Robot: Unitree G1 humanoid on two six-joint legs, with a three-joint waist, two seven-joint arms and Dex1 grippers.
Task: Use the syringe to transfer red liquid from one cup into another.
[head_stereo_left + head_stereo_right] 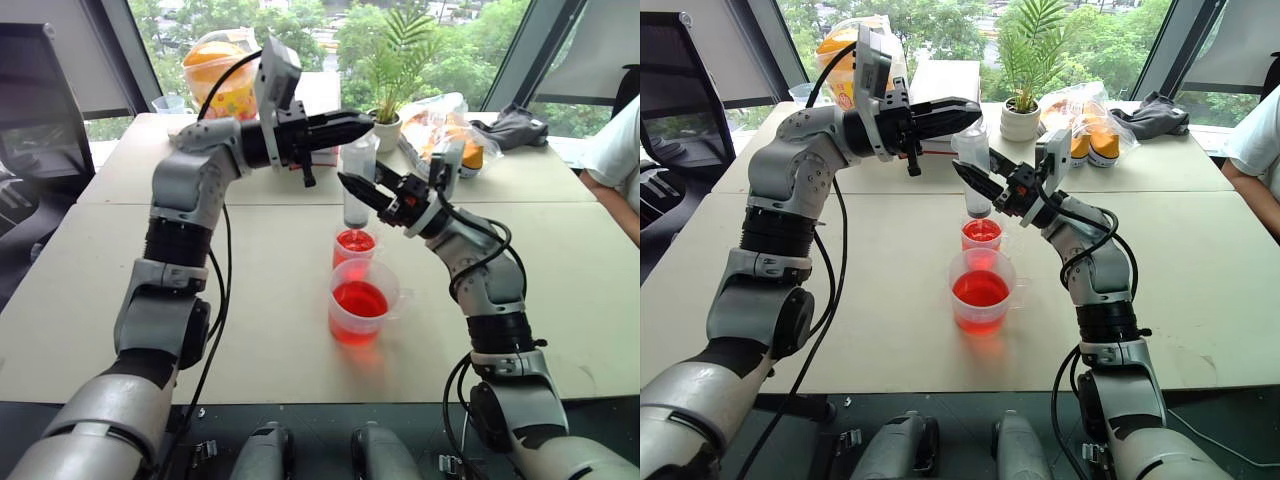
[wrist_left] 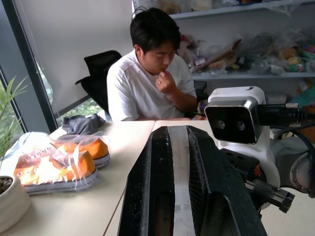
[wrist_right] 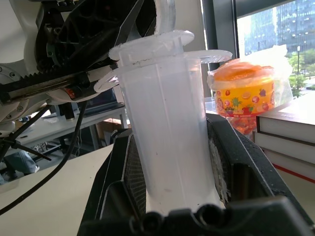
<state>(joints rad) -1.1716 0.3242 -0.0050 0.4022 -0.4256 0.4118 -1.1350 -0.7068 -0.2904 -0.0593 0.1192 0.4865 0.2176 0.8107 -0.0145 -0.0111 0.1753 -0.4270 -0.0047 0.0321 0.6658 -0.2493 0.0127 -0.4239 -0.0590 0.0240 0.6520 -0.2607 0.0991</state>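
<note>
While our left end effector [image 1: 362, 125] reaches in from the left, its fingers pressed together at the plunger top of the large clear plastic syringe [image 1: 356, 185], we hold the barrel upright over the cups. Holding still, our right end effector [image 1: 350, 184] pinches that barrel, as the right wrist view shows. The syringe tip points down into the small clear plastic cup [image 1: 354, 246], which holds translucent red liquid [image 1: 355, 241] near its brim. Just in front stands the wider clear plastic cup [image 1: 361, 301], about half full of the same red liquid. We cannot tell which cup is source and which is target, nor whether the barrel is loaded, so we judge the transfer midway. Both cups rest on the beige counter [image 1: 250, 250].
</note>
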